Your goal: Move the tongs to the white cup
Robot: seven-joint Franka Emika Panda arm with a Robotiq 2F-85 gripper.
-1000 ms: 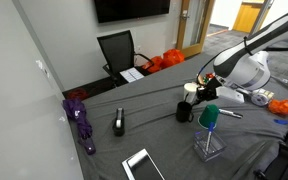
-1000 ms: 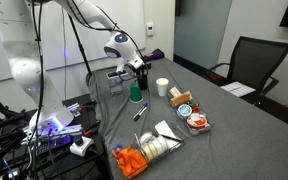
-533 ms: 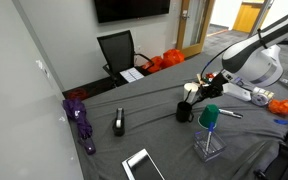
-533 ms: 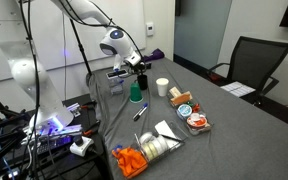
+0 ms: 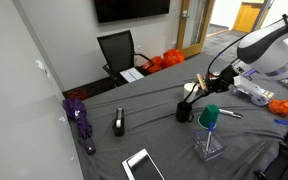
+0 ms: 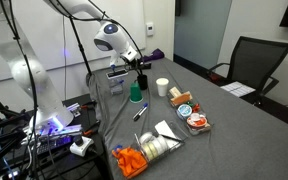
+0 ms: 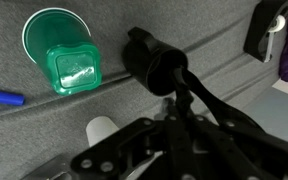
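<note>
The arm has pulled back and risen since a second ago, and the gripper (image 5: 206,80) now sits a touch higher above the cups! Look at its tip in an exterior view: the tongs (image 5: 198,85) hang there, a thin black sliver off the table, so the claw is clamped on the tongs. They are in the air, their tips at the mouth of the black cup. The black cup (image 5: 184,111) stands nearer the camera on the grey cloth table (image 5: 144,125), with the green-topped cup (image 5: 210,117) close alongside. From the opposite side the white cup (image 6: 162,87) stands apart from the green-topped cup (image 6: 135,93), and the gripper hovers behind them. In the wrist view dark gripper parts fill the lower frame and the tongs reach up toward the black cup. Behind them sit the black cup (image 7: 152,60) and a slice of the white cup (image 7: 102,128). A blue pen (image 7: 2,98) lies at the edge.
</note>
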